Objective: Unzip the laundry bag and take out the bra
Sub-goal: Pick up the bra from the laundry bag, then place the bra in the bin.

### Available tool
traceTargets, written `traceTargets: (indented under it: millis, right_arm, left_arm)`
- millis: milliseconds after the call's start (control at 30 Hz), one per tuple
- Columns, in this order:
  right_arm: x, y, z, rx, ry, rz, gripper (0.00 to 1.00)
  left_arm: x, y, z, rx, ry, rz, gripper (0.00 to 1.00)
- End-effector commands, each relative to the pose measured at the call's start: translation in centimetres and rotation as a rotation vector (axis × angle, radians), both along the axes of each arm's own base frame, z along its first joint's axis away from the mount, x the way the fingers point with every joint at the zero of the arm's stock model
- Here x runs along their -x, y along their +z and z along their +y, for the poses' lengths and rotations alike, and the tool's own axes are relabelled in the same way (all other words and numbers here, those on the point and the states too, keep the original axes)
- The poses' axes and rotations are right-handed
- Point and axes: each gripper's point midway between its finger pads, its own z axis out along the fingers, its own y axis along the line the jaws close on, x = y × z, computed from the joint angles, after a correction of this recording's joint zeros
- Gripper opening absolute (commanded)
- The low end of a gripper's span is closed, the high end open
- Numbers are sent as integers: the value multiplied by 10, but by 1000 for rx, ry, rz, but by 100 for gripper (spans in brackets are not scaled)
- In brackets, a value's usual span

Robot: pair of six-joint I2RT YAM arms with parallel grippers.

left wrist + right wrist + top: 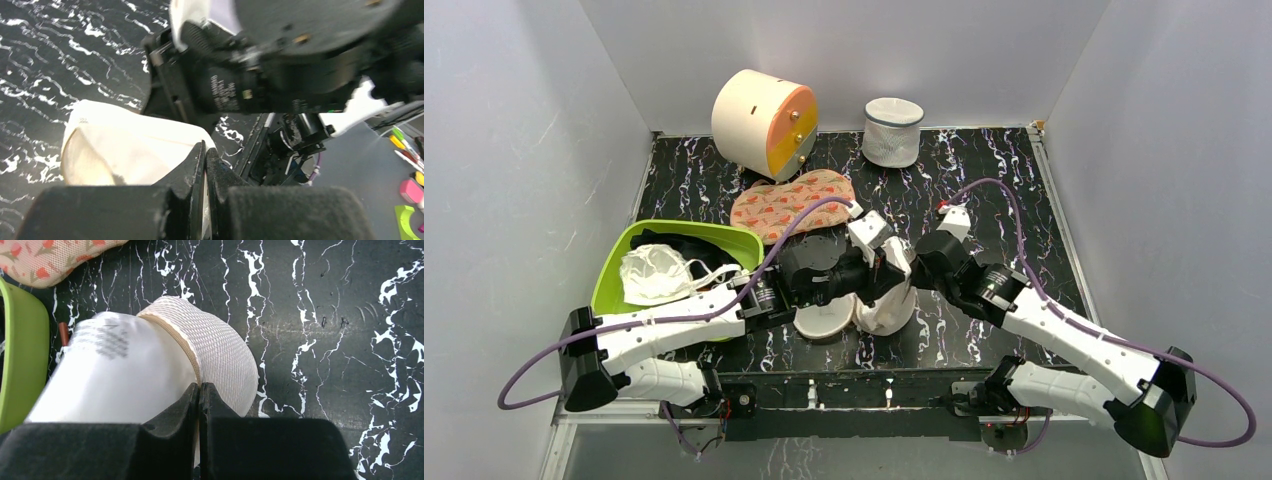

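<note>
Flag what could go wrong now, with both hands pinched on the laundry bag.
1. The left hand and right hand grip the laundry bag close together; they could collide when pulling.
2. The right hand pinches mesh at the tan zip trim, with no pull visible; the zip may not open, or the mesh may snag.

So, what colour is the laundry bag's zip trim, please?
Tan zip trim, clearest in right wrist view.

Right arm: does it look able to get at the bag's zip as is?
Likely yes. The right hand is shut right at the tan zip trim of the bag, with nothing between them. Whether it grips the pull itself is hidden.
</note>
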Motion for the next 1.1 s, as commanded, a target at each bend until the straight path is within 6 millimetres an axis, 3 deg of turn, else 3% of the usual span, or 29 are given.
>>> traceTargets:
  millis: [0, 467, 633, 733, 867, 967, 1067]
  right_arm:
    - [-14, 19, 17, -48, 20, -50, 0]
    - [1, -17, -9, 18, -52, 16, 0]
    - [4, -21, -15, 25, -65, 18, 0]
    - [4, -19, -16, 26, -68, 16, 0]
    - [6, -17, -18, 26, -70, 15, 0]
    - [7, -15, -20, 24, -73, 12, 0]
    - [7, -14, -21, 22, -73, 10, 0]
  left_arm:
    - [13, 59, -5, 159, -100, -94, 0]
    - [-40, 164, 31, 175, 200, -277, 0]
    - [-45, 202, 32, 208, 205, -312, 0]
    - [-59, 221, 37, 208, 255, -348, 0]
    - [-101, 235, 55, 177, 379, -358, 0]
    - [-149, 226, 76, 141, 478, -297, 0]
    - [-192, 218, 111, 97, 618, -275, 0]
